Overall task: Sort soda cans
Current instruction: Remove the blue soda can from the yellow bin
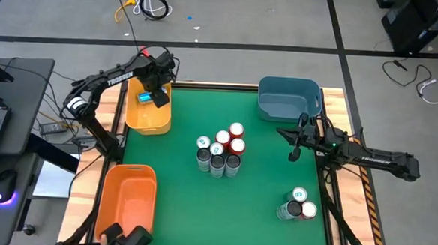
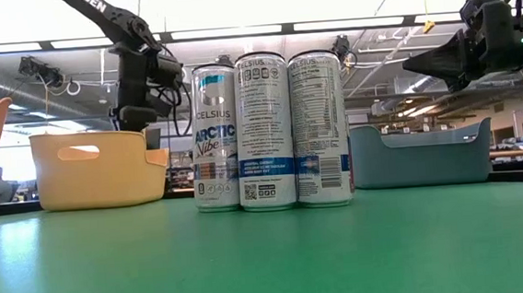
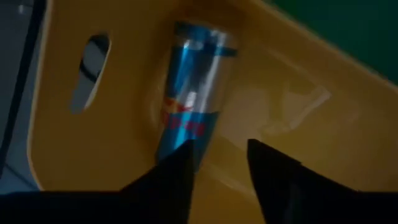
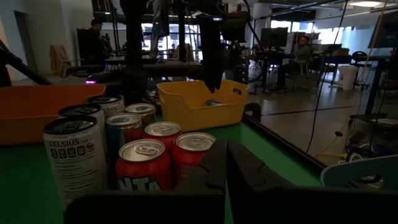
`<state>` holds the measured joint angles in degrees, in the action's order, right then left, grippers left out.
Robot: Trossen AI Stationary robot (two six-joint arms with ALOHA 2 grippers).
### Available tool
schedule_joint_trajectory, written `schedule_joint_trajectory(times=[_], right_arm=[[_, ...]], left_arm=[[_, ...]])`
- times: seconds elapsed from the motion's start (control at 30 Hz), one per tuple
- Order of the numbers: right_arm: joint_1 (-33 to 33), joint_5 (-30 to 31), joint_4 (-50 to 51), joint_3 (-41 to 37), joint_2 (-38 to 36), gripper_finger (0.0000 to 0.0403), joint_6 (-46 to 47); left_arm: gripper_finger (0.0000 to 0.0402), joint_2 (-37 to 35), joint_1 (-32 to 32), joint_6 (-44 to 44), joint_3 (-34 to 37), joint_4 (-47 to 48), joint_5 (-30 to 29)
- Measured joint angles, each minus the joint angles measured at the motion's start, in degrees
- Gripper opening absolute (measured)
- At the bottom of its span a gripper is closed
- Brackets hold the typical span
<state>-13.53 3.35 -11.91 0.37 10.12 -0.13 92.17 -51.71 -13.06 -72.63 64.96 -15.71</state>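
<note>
Green table (image 1: 177, 203): the wrist view shows, apparently released, a blue can (image 3: 189, 102) beneath the parted left gripper (image 3: 217, 162).

An open-plan robotics lab or workshop: a green-topped test table (image 1: 274, 208) stands on grey concrete floor with loose cables (image 1: 146, 2), while ceiling strip lights (image 2: 263, 30), desks and seated people (image 4: 303, 46) fill the room behind.
</note>
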Motion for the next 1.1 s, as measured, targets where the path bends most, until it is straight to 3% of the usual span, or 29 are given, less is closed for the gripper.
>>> schedule_joint_trajectory(times=[0.2,0.37,0.57,0.87,1.1], right_arm=[[0.0,0.0,0.0,0.0,0.0,0.0002,0.0],[0.0,0.0,0.0,0.0,0.0,0.0001,0.0],[0.0,0.0,0.0,0.0,0.0,0.0001,0.0],[0.0,0.0,0.0,0.0,0.0,0.0002,0.0],[0.0,0.0,0.0,0.0,0.0,0.0002,0.0]], left_arm=[[0.0248,0.1,-1.4,2.8,4.0,-1.6,-1.3],[0.027,0.1,-2.4,2.8,7.6,-3.9,-1.2],[0.0271,0.1,-2.7,2.7,9.7,-7.6,-3.5],[0.0266,0.1,-2.2,-0.1,9.4,-5.8,-4.0],[0.0196,0.1,-0.4,-1.5,3.6,-1.2,-3.9]])
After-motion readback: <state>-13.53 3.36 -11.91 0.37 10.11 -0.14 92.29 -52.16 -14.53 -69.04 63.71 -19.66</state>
